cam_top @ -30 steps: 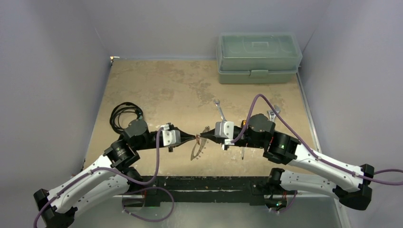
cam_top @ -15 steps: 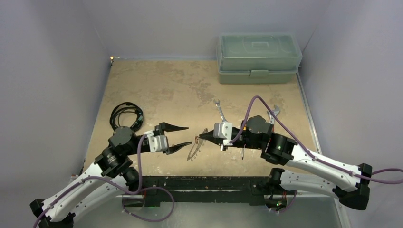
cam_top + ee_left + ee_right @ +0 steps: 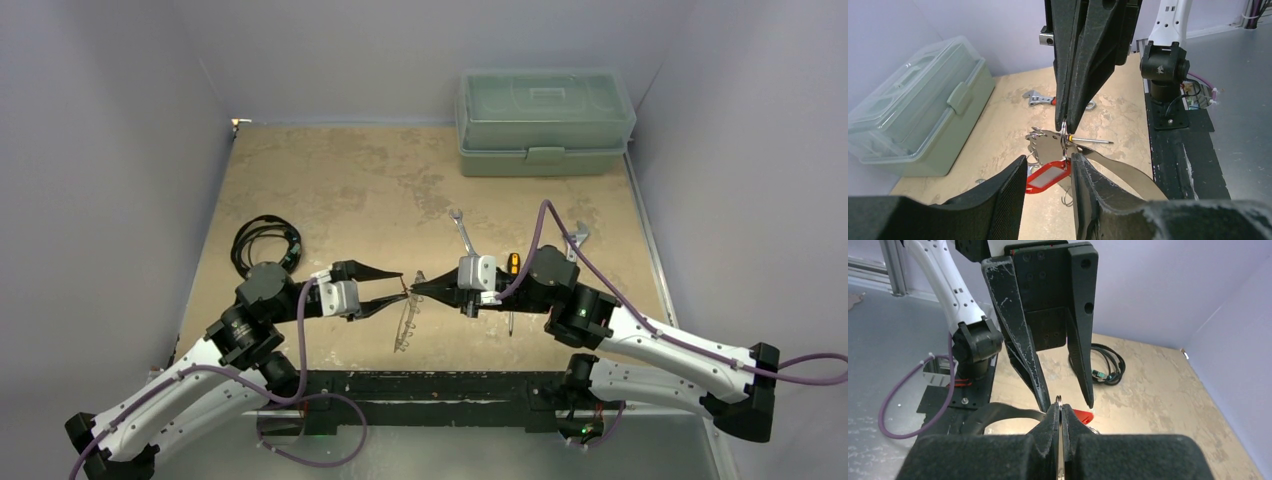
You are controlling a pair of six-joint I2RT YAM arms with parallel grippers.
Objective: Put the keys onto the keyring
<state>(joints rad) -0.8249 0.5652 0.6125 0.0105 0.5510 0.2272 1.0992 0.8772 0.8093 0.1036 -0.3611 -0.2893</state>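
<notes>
Tan, mottled desk (image 3: 330, 190) bears a pale-green translucent plastic box (image 3: 545, 120) at the back. The right fingers (image 3: 418, 290) are pinched fully together on the thin rim of the keyring (image 3: 404, 325), a shiny flat metal loop hanging below their tips. The left fingers (image 3: 397, 287) stand parted and grip nothing. Their textured black pads flank the red plastic tag (image 3: 1048, 176); contact cannot be told. Wire hooks (image 3: 1037, 136), tiny and silvery, line the flat metal beside the tag. Nothing can be read on the tag's pale insert.
</notes>
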